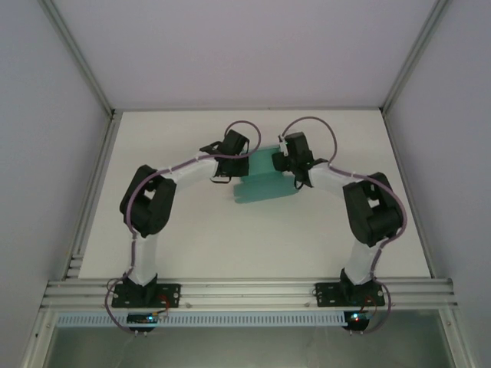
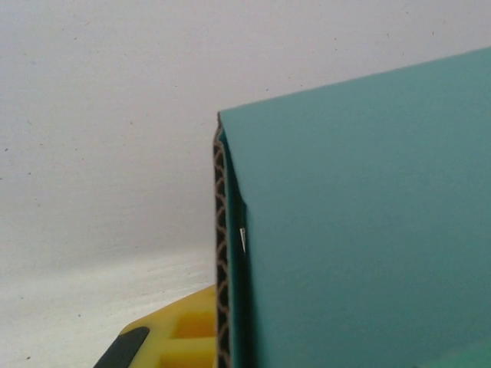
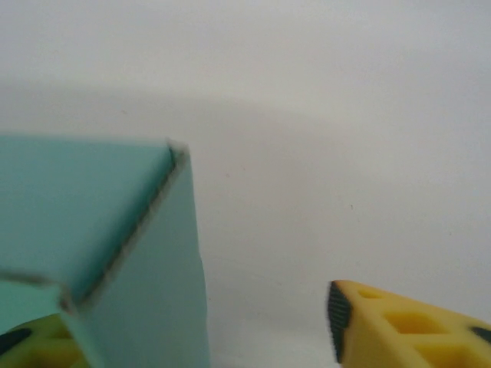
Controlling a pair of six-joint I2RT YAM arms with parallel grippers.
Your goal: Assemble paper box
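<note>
Top external view, going left to right: the left gripper (image 1: 236,162) sits at the left end of the paper box (image 1: 265,186). The box is on the white table (image 1: 192,238) a bit above centre of the frame, right between the two arms. On the left wrist cam a teal panel covers the right half. Its raw corrugated edge runs down the middle, and one yellow finger (image 2: 165,341) is tucked against it at the bottom left. The other finger is hidden behind the panel, but the jaws look pressed together on that wall, so I'd call it a pinch on the box.

Over on the right, the right gripper (image 1: 289,162) is at the box's upper right corner. Its wrist cam has the jaws spread wide. One finger (image 3: 399,326) is at the lower right, well clear of the card, and the other is low at the left edge under a teal flap. Nothing gripped there.

Handling guess: thin corrugated card, super light, stiff across a panel but floppy at the creases, easy to dent. The face is smooth, so probably a bit slippery. I'd grab a wall edge close to a fold, not mid-panel.

As a container: can't see inside it, so can't tell if anything's in there.
</note>
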